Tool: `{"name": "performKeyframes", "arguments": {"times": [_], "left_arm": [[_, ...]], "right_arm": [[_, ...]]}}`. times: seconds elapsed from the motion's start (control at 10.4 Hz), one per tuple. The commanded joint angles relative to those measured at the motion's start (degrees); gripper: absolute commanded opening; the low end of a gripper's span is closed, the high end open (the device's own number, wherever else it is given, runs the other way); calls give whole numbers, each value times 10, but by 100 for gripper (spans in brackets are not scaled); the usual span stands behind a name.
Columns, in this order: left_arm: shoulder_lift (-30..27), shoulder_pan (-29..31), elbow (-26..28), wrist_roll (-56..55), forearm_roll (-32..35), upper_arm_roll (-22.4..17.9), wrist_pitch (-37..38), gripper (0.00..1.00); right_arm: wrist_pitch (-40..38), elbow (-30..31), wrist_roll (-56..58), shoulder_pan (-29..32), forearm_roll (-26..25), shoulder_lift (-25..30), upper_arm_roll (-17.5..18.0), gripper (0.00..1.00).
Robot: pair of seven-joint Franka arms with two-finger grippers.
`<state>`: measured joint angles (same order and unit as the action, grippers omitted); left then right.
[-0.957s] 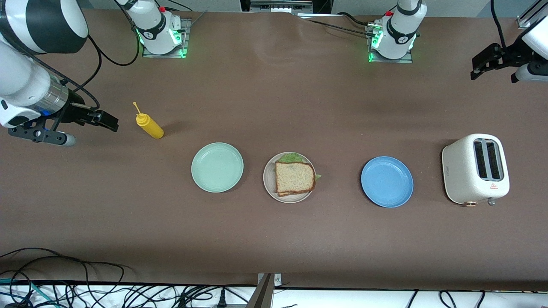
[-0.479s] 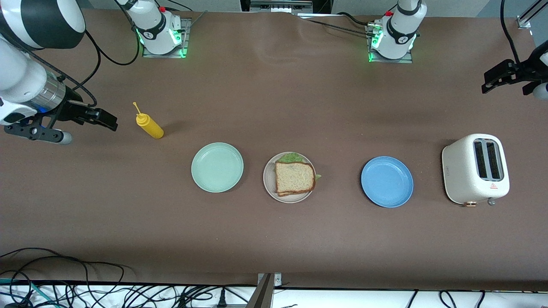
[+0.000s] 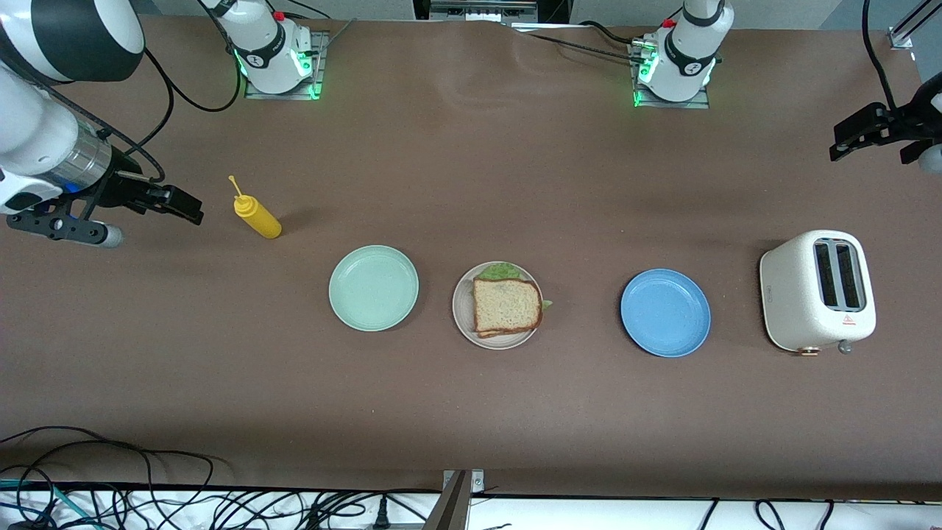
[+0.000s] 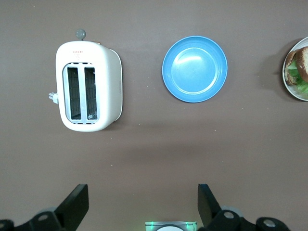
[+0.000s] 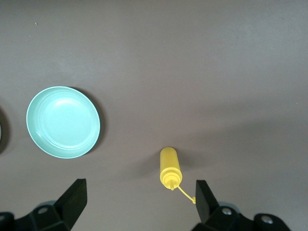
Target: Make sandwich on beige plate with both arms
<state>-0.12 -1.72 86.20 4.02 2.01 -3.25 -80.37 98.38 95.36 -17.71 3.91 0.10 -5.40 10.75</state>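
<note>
The sandwich point(image 3: 506, 305) lies on the beige plate point(image 3: 461, 313) in the middle of the table. Its top slice of speckled bread shows, with green lettuce point(image 3: 500, 271) sticking out at the edge toward the robots' bases. In the left wrist view only part of the sandwich point(image 4: 302, 62) and the beige plate's rim point(image 4: 287, 83) show. My right gripper point(image 3: 193, 208) point(image 5: 139, 199) hangs open and empty over bare table by the mustard bottle. My left gripper point(image 3: 846, 140) point(image 4: 143, 202) hangs open and empty over bare table at the left arm's end.
An empty mint green plate point(image 3: 373, 288) point(image 5: 63, 121) and an empty blue plate point(image 3: 665, 313) point(image 4: 195, 69) flank the beige plate. A yellow mustard bottle point(image 3: 257, 214) point(image 5: 170, 167) stands toward the right arm's end. A white toaster point(image 3: 818, 291) point(image 4: 89, 86) stands toward the left arm's end.
The left gripper has drawn back toward the left arm's end of the table. The right gripper has slipped slightly outward. The sandwich and plates have not moved.
</note>
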Motion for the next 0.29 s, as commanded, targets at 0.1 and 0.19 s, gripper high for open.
{"name": "performKeyframes", "arguments": {"times": [0.1,0.19], "left_arm": [[10,-5,-20,0,9,0,19,100],[10,-5,-20,0,9,0,19,100]], "right_arm": [[-6,-2,-5,-2,10,4,-5,100],[-6,-2,-5,-2,10,4,-5,100]]}}
